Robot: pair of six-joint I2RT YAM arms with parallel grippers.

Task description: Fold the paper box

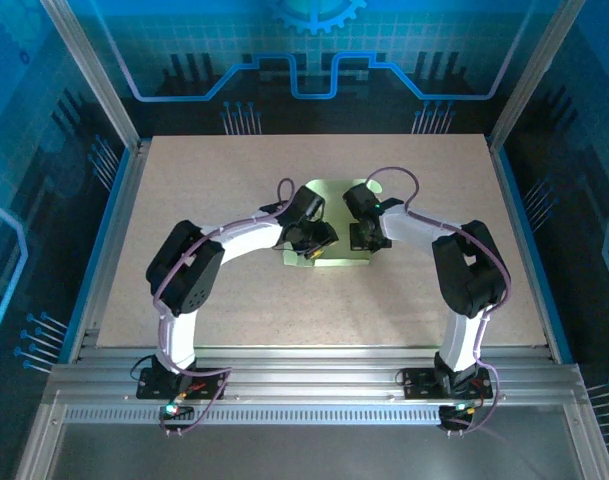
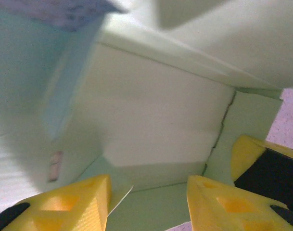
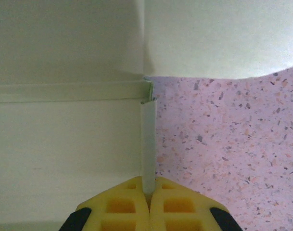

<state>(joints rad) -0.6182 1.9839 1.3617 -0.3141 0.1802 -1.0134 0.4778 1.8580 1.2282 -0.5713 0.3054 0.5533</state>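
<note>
Flap [image 3: 147, 144] of paper box [image 3: 64, 139] tight within right hand [image 3: 148, 195] (left hand [image 2: 148, 192] half-spread)

paper box [image 1: 334, 256]: one
arms: two, left arm [image 1: 199, 265] and right arm [image 1: 469, 265]
claws: two, left claw [image 2: 148, 202] and right claw [image 3: 149, 202]
surface [image 1: 234, 170]: one

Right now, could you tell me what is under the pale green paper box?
The pale green card paper box rests on the speckled tabletop, bare beside it. Anything directly beneath the card is covered.
</note>
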